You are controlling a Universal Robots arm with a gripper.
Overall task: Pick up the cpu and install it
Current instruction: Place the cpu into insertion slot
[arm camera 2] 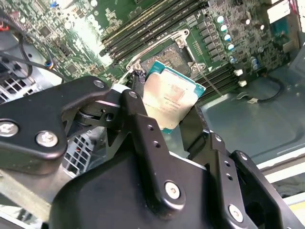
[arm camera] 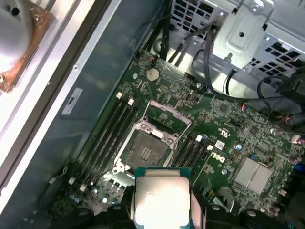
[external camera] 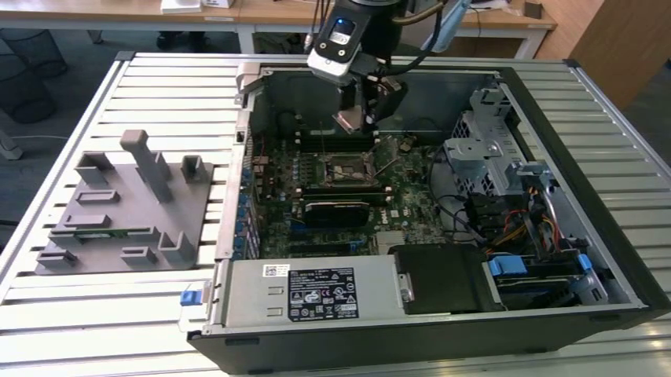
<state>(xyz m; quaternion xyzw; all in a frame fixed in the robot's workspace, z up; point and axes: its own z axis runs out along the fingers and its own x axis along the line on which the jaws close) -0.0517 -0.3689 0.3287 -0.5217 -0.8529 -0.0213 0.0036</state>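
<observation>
Silver-grey on top with a thin green rim, the cpu [arm camera 2: 169,98] sits pinched by two opposite edges between the black fingers [arm camera 2: 193,126] of the gripper [arm camera 2: 167,102], whose jaws are drawn in tight on the chip. In the exterior view the gripper [external camera: 362,118] hangs inside the open computer case [external camera: 419,338], over the far part of the green motherboard [external camera: 275,196], with the cpu [external camera: 350,119] tilted and clear of the board. The socket [external camera: 343,167] lies just nearer than the chip, apart from it; in the first wrist view its metal frame stands lifted and the socket [arm camera: 145,150] is bare, the cpu [arm camera: 162,198] held above and beside it. Dark memory slots [arm camera: 109,138] run along both sides of the socket. On the slatted table [external camera: 157,86], at the exterior view's left, a grey fixture [external camera: 115,212] carries a thin green memory stick [external camera: 105,232].
</observation>
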